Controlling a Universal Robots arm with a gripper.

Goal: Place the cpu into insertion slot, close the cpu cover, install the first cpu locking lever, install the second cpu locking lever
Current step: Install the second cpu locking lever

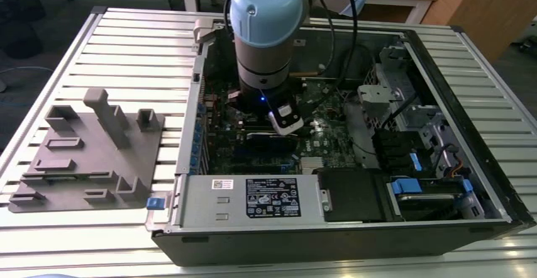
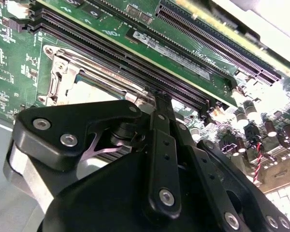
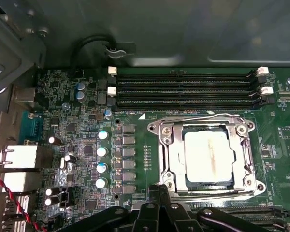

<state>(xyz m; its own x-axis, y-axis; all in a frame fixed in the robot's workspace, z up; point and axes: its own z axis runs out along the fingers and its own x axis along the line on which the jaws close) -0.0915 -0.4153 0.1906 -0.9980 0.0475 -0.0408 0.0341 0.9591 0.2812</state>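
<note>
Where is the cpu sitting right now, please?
In the first wrist view, the cpu lies in the insertion slot, framed by the cpu cover, beside the long memory slots.

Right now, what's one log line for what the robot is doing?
cpu: in slot | cover: down around cpu | tool: shut, empty, at cover's edge | arm: inside the case

Exterior view: slatted worktop (image 1: 117,45) washed bright, near-white glare along its front edge; case interior (image 1: 336,114) dim and shadowed. First wrist view: cpu (image 3: 209,155) lid blown out by glare, board evenly lit. Second wrist view: claw (image 2: 157,99) linkage close, soft-focused, glossy highlights.
</note>
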